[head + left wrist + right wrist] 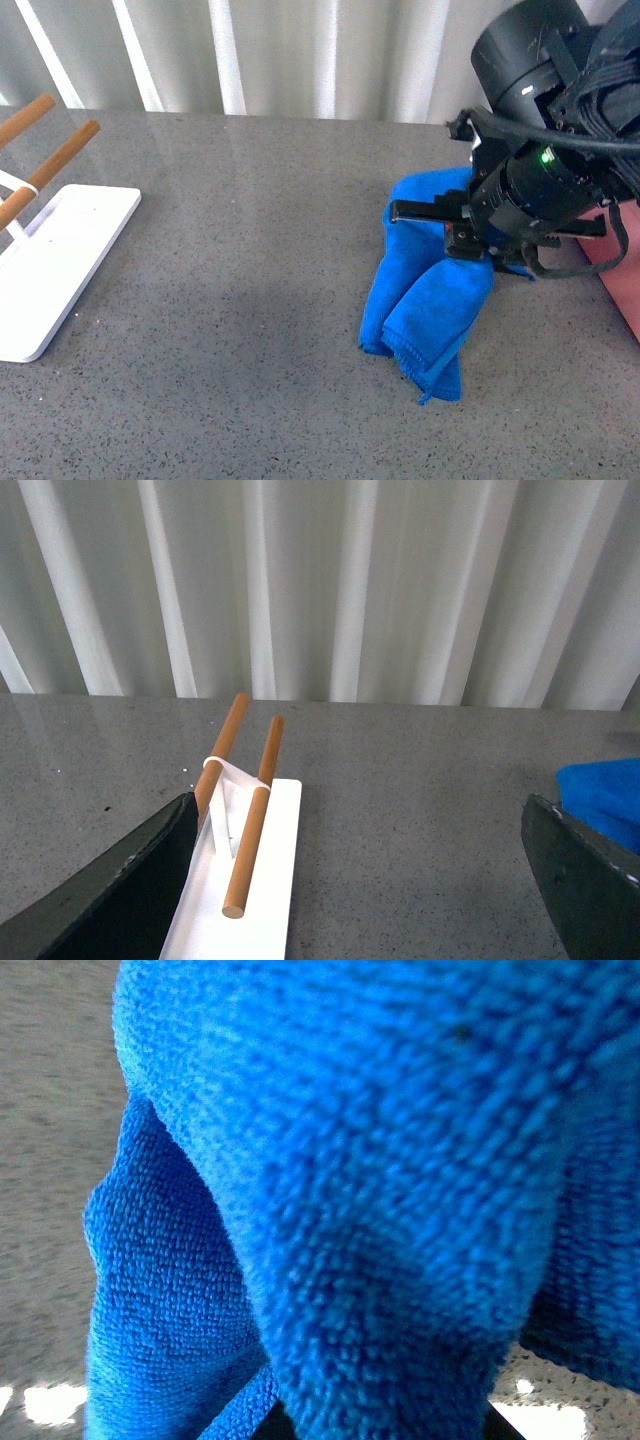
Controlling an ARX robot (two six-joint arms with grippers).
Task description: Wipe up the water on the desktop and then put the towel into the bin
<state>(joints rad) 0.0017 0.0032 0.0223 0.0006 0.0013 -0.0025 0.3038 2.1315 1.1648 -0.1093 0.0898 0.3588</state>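
Note:
The blue towel [425, 300] hangs bunched from my right gripper [470, 245], its lower folds resting on the speckled grey desktop [250, 300] at the right. My right gripper is shut on the towel. In the right wrist view the towel [380, 1190] fills almost the whole picture and hides the fingers. A salmon-pink strip of the bin [622, 285] shows at the right edge, behind the right arm. My left gripper [370, 880] is open and empty above the desktop; its dark fingers [130, 880] frame the view. A corner of the towel [605, 800] shows there.
A flat white base [55, 265] with wooden rods [50, 165] stands at the left of the desktop; it also shows in the left wrist view [240, 880]. A white corrugated wall [250, 55] runs along the back edge.

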